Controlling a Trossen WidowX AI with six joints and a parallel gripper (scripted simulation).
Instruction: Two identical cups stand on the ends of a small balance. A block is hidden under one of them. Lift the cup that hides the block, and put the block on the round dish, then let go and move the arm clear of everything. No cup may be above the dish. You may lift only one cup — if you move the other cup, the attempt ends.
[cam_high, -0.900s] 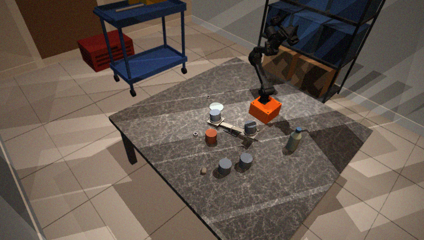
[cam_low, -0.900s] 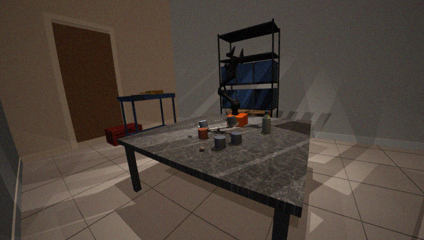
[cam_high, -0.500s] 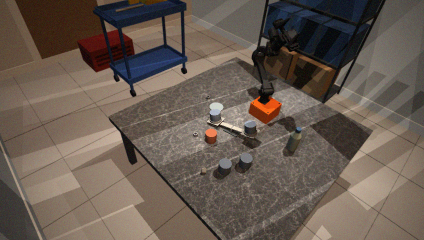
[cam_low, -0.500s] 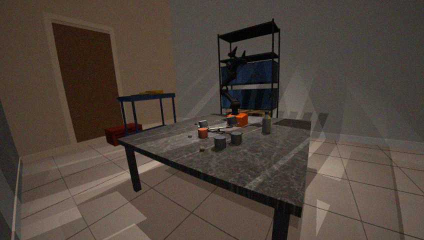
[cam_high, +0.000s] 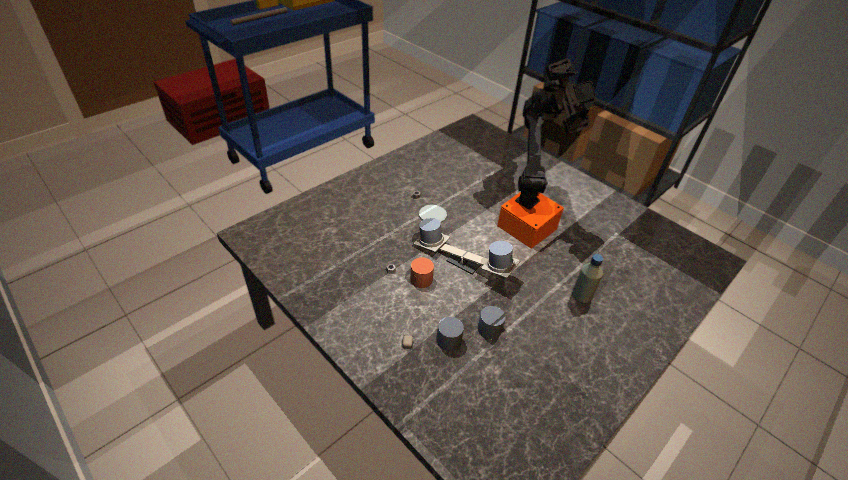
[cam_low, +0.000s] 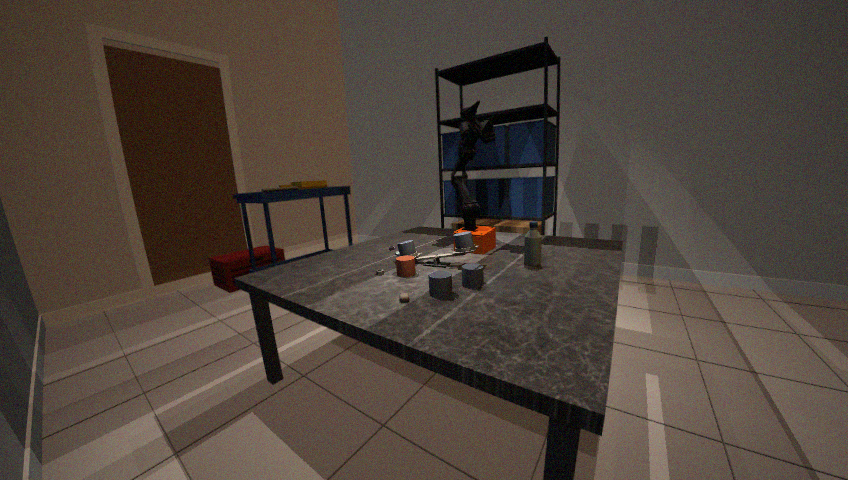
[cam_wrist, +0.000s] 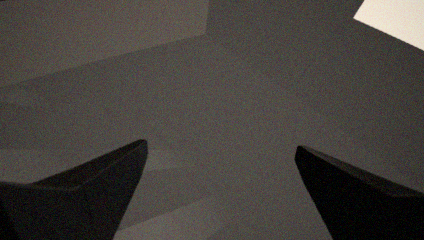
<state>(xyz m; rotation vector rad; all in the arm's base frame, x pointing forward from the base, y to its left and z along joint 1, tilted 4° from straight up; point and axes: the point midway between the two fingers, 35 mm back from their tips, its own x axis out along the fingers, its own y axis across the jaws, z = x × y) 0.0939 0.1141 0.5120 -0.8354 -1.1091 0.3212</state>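
Released and holding nothing, the black parallel-jaw gripper (cam_wrist: 223, 149) points upward. From left to right in the exterior view, one blue-grey cylindrical cup (cam_high: 430, 231) (cam_low: 405, 248) stands on the lower end of the tilted pale balance (cam_high: 453, 251) (cam_low: 437, 257), its matching blue-grey cylindrical cup (cam_high: 500, 255) (cam_low: 462, 240) on the raised end.

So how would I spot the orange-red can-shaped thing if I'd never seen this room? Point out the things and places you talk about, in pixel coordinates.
Find the dark stone-patterned table (cam_high: 535, 380) (cam_low: 505, 333), then the little balance (cam_high: 454, 251) with a grey-blue cup on each end. Just beside it, on the table itself, stands a short round cylinder (cam_high: 421, 273) (cam_low: 405, 266). It is orange-red, while the similar ones nearby are grey-blue.
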